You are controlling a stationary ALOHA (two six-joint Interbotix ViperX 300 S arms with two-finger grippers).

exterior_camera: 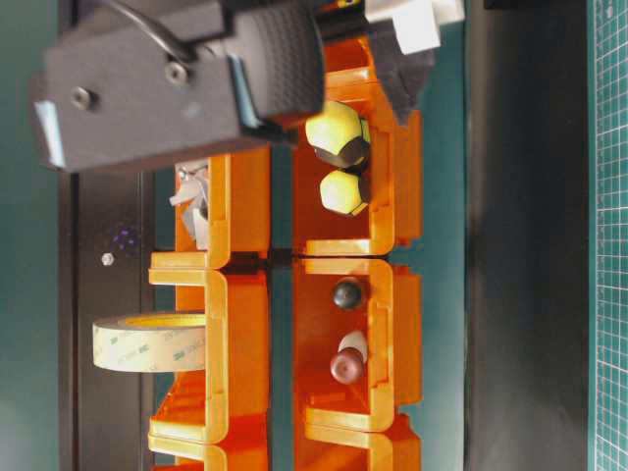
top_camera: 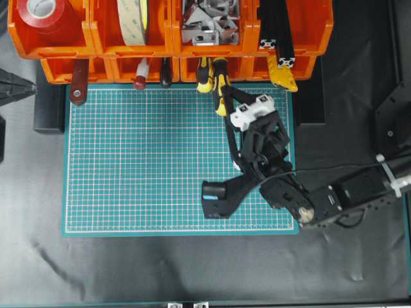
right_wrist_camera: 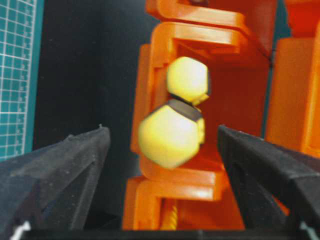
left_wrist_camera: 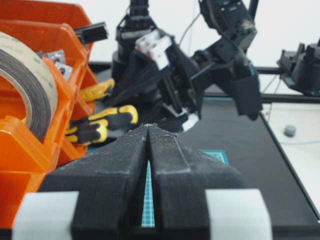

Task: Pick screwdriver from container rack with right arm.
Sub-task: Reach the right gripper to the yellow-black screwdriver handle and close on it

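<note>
the screwdriver hangs out of the front row of the container rack, its black-and-yellow handle pointing toward six o'clock in the overhead view, just beside a stubbier yellow-handled tool at its nine o'clock. the right gripper sits at the handle end with its jaws spread wide, one finger on each side of the yellow butt, not touching it. the left gripper has its jaws pressed together, empty, to the left of the green cutting mat.

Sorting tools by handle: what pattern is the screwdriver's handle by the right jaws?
Black-and-yellow stripes on the screwdriver handle, clearest in the overhead view.
</note>
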